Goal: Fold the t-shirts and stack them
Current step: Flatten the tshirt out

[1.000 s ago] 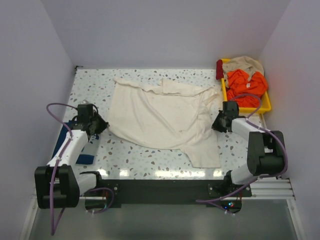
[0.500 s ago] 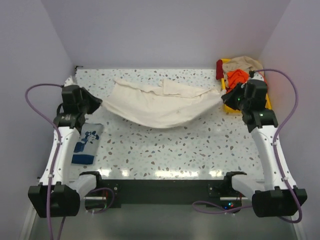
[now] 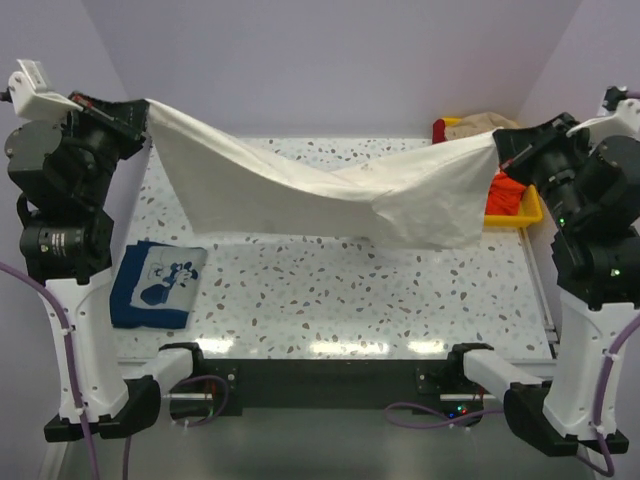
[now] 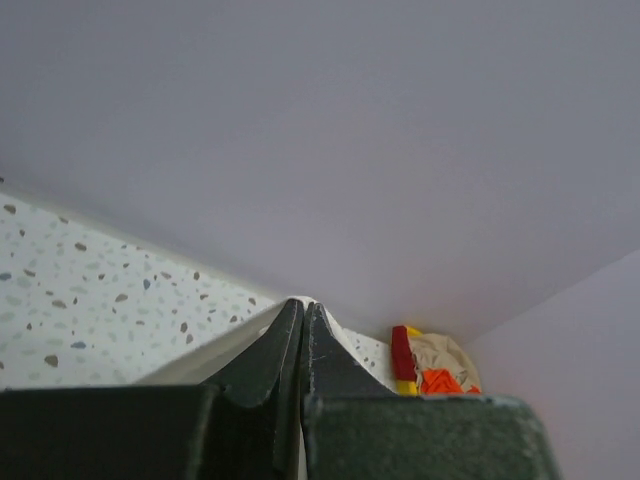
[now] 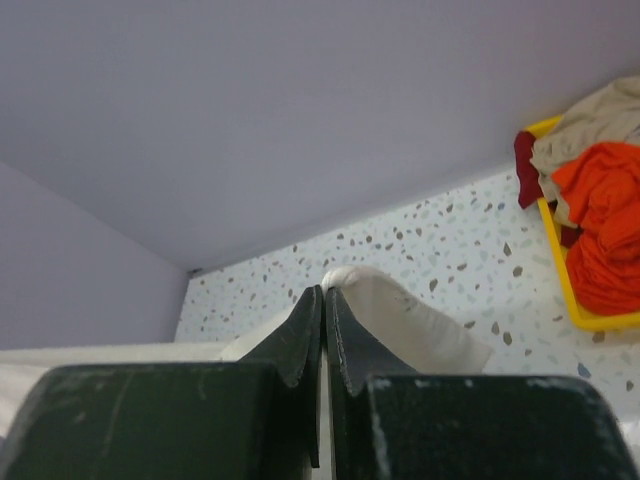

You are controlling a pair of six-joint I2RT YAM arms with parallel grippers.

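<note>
The cream t-shirt [image 3: 320, 195] hangs stretched in the air between both arms, sagging in the middle above the table. My left gripper [image 3: 143, 110] is shut on its left end, high at the far left; the cloth [image 4: 300, 301] peeks past the closed fingertips in the left wrist view. My right gripper [image 3: 497, 148] is shut on its right end, high at the right; a cloth fold [image 5: 400, 315] shows beside the fingertips in the right wrist view. The navy blue t-shirt [image 3: 157, 283] with a white graphic lies folded on the table at the near left.
A yellow tray [image 3: 520, 210] with orange and beige clothes stands at the back right, partly behind the right arm; it also shows in the right wrist view [image 5: 580, 310] and the left wrist view [image 4: 412, 333]. The speckled table [image 3: 340, 300] is walled on three sides.
Both arms have risen high and apart, lifting the cream t-shirt off the table until it hangs stretched between them. The navy t-shirt has not moved.
</note>
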